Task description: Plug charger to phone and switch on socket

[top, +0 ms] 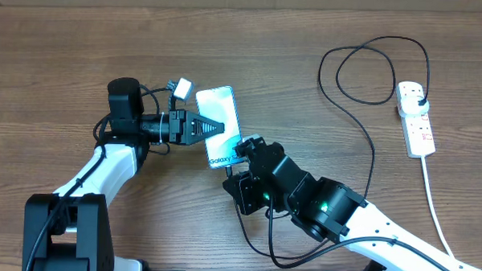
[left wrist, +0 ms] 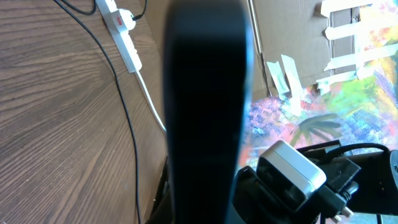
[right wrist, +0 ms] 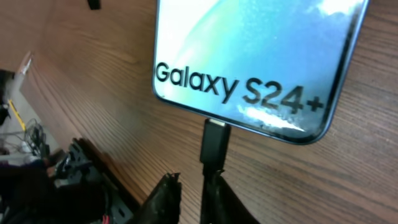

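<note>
The phone (top: 216, 110) is held tilted in the air, left of the table's middle, its light-blue screen reading "Galaxy S24+" (right wrist: 261, 56). My left gripper (top: 222, 128) is shut on it at the middle of its left edge. In the left wrist view the phone (left wrist: 205, 112) is a dark slab seen edge-on. The charger's black connector (right wrist: 214, 142) sits in the phone's bottom port. Its thin cable (top: 373, 156) loops away to a plug (top: 420, 98) in the white socket (top: 417, 119). My right gripper (right wrist: 194, 178) is just below the connector, slightly open. The cable runs down between its fingers, which are closing on it.
The socket's thick white cord (top: 435, 208) trails toward the front right edge. The black cable coils in a loop (top: 372, 72) at the back right. The socket (left wrist: 124, 38) and cable (left wrist: 127, 124) also show in the left wrist view, with cardboard and a colourful painting behind.
</note>
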Robot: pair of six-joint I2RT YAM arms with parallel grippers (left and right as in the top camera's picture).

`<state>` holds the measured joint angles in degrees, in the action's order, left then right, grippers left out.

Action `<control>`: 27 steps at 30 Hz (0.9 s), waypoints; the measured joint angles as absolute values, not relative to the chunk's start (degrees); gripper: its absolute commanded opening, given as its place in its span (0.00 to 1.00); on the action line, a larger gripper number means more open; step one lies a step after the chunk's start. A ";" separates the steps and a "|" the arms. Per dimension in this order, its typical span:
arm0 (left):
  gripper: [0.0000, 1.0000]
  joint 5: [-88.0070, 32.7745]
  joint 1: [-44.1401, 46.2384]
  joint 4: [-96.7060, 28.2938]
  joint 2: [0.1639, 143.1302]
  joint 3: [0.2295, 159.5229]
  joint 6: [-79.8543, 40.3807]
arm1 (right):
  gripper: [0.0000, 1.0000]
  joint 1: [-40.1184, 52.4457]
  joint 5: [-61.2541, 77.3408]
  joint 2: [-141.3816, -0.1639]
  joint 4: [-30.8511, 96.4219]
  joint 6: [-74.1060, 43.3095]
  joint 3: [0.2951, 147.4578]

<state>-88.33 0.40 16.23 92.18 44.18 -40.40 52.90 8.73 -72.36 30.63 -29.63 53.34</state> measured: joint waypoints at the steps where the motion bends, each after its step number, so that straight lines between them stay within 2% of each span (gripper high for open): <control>1: 0.04 -88.33 0.40 16.23 92.18 44.18 -40.32 | 0.13 52.90 8.67 -72.62 30.59 -29.80 53.34; 10: 0.04 -88.38 0.40 16.21 92.18 44.18 -40.27 | 0.09 52.86 8.49 -73.56 30.41 -30.02 53.34; 13: 0.04 -88.36 0.40 16.23 92.18 44.18 -40.27 | 0.04 52.86 7.88 -73.56 30.41 -30.04 53.34; 27: 0.04 -87.57 -0.54 16.71 92.18 45.32 -40.29 | 0.04 52.97 4.51 -73.82 24.60 -28.69 51.94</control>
